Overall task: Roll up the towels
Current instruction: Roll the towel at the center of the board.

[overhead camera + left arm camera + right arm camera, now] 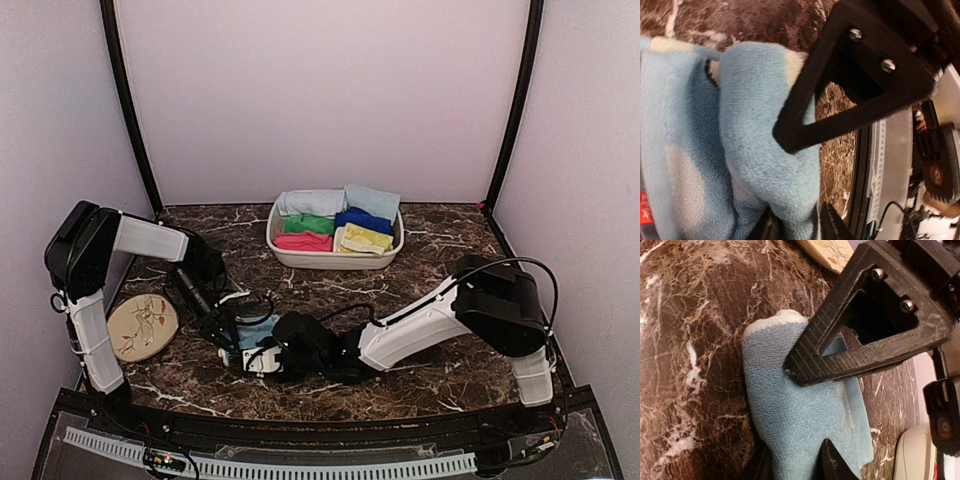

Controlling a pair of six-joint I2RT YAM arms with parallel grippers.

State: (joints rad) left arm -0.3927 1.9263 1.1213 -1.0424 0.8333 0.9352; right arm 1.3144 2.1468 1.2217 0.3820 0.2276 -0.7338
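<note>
The medium blue towel with pale cream spots lies bunched on the marble table near the front, between both grippers. In the left wrist view it is a thick folded wad, and my left gripper is opening at its lower edge. In the right wrist view the same towel lies partly rolled, and my right gripper is closing on its near end. From above, my left gripper and my right gripper nearly touch. A pale blue roll lies in the basket.
A white basket at the back centre holds several rolled towels: green, pink, dark blue, yellow, pale ones. A round beige plate with a drawing lies at the left, also in the right wrist view. The table's front edge is close.
</note>
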